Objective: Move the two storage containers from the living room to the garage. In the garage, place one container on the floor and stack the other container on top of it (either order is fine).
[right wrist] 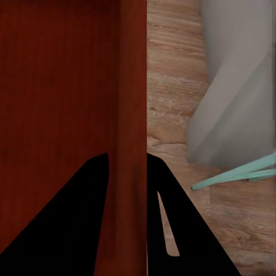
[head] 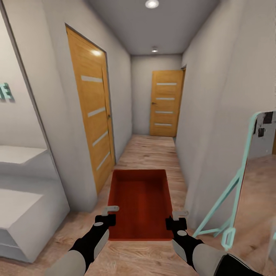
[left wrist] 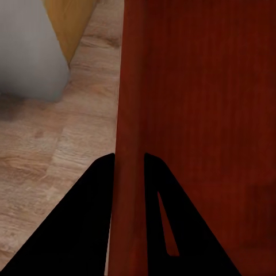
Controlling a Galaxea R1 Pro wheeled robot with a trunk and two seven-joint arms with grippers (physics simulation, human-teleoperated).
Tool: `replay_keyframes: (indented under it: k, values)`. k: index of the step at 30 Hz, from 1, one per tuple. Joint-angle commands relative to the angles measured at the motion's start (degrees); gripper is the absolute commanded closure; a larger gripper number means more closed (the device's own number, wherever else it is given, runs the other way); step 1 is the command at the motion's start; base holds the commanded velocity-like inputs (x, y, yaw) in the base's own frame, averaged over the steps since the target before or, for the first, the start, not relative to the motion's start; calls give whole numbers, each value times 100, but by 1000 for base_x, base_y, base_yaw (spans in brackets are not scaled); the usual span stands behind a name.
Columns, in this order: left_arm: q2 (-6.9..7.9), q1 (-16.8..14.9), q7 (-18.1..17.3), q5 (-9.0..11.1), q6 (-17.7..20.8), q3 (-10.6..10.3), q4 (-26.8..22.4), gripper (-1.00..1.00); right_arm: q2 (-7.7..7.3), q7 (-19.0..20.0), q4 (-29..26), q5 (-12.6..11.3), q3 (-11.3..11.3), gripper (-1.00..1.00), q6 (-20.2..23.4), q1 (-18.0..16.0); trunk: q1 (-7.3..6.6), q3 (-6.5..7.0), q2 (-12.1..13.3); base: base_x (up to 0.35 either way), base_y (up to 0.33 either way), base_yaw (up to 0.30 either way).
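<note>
Open orange-red rectangular thin-walled storage container carried above the hallway's light wood plank floor, left gripper and right gripper jaws each clamping one side wall

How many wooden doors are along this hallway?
2. One door on the left wall, close by, and one door at the far end. The left one looks shut, the far one open; others may be out of view.
</note>
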Motion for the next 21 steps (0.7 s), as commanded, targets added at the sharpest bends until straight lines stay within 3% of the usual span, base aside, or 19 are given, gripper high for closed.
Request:
replay_keyframes:
  k: [1, 12, 21]
  values:
    - [61, -1, 77, 57, 43, 60, -5, 100, -34, -8, -9, -4, -392, 100, -47, -10, 6, -11, -10, 308, 193, -252]
    - [61, -1, 77, 57, 43, 60, -5, 100, -34, -8, -9, -4, -389, 100, -45, -10, 6, -11, -10, 308, 193, -242]
    - [61, -1, 77, 52, 43, 52, -5, 100, -34, -8, -9, -4, -394, 100, -45, -10, 6, -11, -10, 311, 142, -33]
